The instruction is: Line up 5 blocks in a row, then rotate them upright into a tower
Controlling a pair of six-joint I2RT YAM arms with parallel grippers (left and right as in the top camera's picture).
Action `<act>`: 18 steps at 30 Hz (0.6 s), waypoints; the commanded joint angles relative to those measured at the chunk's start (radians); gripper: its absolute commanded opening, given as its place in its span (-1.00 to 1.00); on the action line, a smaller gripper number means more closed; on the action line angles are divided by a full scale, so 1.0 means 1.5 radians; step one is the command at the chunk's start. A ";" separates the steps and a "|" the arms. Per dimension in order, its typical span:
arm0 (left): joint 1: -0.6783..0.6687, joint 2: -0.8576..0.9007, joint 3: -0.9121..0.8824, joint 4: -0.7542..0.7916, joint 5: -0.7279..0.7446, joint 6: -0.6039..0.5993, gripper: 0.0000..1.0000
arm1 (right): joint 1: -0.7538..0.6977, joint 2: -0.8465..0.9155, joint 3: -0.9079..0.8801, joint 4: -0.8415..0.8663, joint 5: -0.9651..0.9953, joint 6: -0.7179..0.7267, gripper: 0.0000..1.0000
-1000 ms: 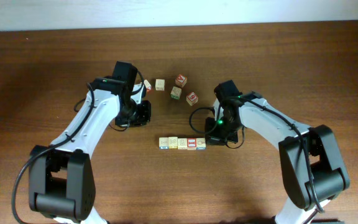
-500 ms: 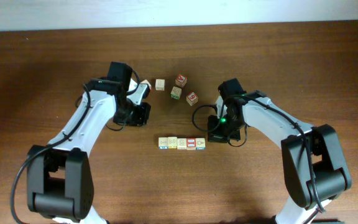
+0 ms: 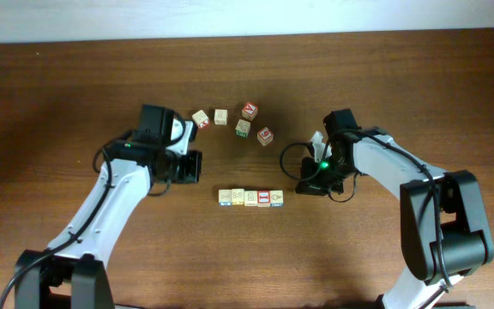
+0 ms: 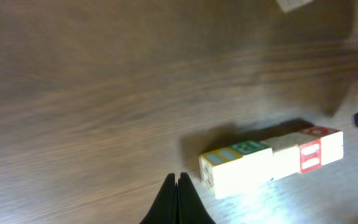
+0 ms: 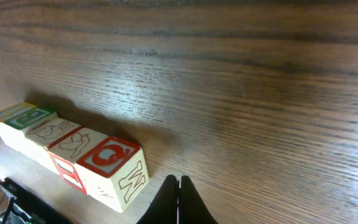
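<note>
Five pale wooden blocks (image 3: 251, 197) lie side by side in a straight row at the table's middle, with a blue-edged one (image 3: 225, 197) at the left and a red-framed one (image 3: 265, 198) fourth along. My left gripper (image 3: 194, 166) hovers up and left of the row, shut and empty. In the left wrist view its tips (image 4: 178, 179) sit just short of the row's yellow-topped end block (image 4: 229, 168). My right gripper (image 3: 305, 184) is shut and empty, a short gap right of the row. In the right wrist view its tips (image 5: 179, 182) are beside the red Q block (image 5: 114, 167).
Several loose cubes lie scattered behind the row: two pale ones (image 3: 200, 118) (image 3: 220, 117), a red-printed one (image 3: 249, 110), a dark green-printed one (image 3: 243, 128) and a cube with a red 6 (image 3: 265, 136). Bare brown wooden tabletop (image 3: 75, 86) surrounds everything.
My left gripper has barely moved. My right gripper has slid right, away from the row's right end. The row has not moved.
</note>
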 commanded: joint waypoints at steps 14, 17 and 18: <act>0.002 0.072 -0.112 0.115 0.141 -0.111 -1.00 | 0.025 -0.012 -0.022 0.025 -0.013 0.040 -0.92; 0.000 0.073 -0.113 0.111 0.141 -0.111 -1.00 | 0.025 -0.012 -0.022 0.025 -0.013 0.040 -0.92; -0.001 0.073 -0.113 0.110 0.141 -0.111 -1.00 | 0.025 -0.012 -0.022 0.025 -0.013 0.040 -0.91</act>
